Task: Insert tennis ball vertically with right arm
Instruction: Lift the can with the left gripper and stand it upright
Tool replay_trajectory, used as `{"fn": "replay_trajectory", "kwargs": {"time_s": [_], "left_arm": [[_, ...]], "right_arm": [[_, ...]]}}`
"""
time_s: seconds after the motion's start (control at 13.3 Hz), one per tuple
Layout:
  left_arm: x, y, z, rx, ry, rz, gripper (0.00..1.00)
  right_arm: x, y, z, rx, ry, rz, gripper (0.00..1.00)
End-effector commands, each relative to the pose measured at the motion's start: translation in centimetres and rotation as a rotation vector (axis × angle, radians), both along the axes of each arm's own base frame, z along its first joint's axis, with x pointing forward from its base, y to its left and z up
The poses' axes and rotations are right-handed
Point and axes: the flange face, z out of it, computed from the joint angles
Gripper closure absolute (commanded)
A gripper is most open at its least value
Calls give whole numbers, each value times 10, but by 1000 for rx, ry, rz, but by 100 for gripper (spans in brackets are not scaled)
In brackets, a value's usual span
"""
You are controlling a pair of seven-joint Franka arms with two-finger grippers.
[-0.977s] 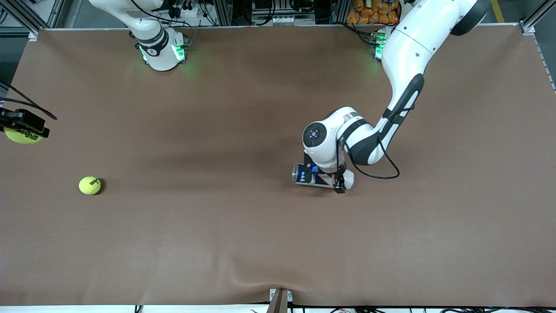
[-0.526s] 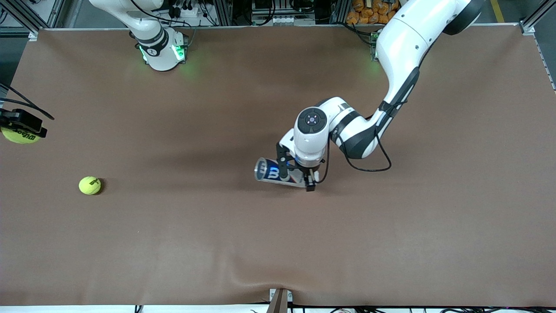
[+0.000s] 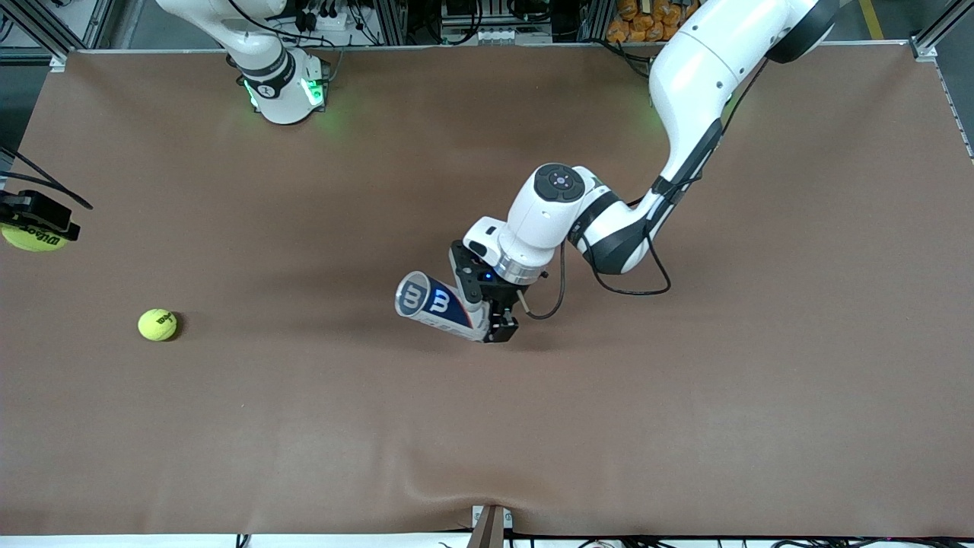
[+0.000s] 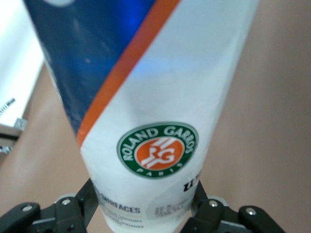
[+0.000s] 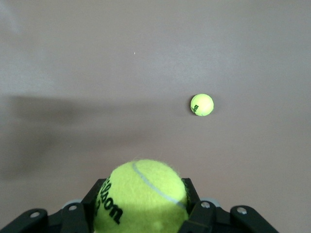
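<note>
My right gripper [image 3: 34, 226] hangs over the table's edge at the right arm's end, shut on a yellow-green tennis ball [image 3: 30, 239]. In the right wrist view that ball [image 5: 143, 194] fills the space between the black fingers [image 5: 80, 213]. Over the middle of the table, my left gripper [image 3: 487, 310] is shut on a white, blue and orange ball tube [image 3: 434, 303]. The tube is tilted, with its round end pointing toward the right arm's end. In the left wrist view the tube [image 4: 160, 121] fills the picture, with a finger [image 4: 201, 206] pressed on each side of it.
A second tennis ball [image 3: 157, 324] lies on the brown table cover [image 3: 685, 418] toward the right arm's end, also seen as a ball [image 5: 201, 104] in the right wrist view. The right arm's base [image 3: 281, 84] stands at the table's edge with racks and cables.
The left arm has carried the tube toward the right arm's end of the table and turned it, so its round end now shows. The right gripper with its ball has barely shifted.
</note>
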Motion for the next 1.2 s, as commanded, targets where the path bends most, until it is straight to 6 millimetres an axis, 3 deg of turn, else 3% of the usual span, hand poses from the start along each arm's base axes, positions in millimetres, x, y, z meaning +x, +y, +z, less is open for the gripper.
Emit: {"fn": "replay_trajectory", "kwargs": {"time_s": [0.0,0.15,0.38,0.68,0.98,1.13], "left_arm": [[-1,-6,-13,-144,-21,55,23],[-14,-13,-28,-281,-60,58,23],[-30,-5,-61,-457,-117,62,25],[-47,-7,-101,-575,-109,87,28],[-72,-26,-125,-604,0,139,30],[-84,-34,-144,-604,49,165,29]], "right_arm": [[-1,-4,3,6,-9,8,100],[-1,-5,3,7,-9,7,100],[-1,-5,3,7,-9,5,100],[0,3,2,11,-8,16,100],[1,30,2,11,-4,25,100],[1,58,2,42,-3,-41,100]]}}
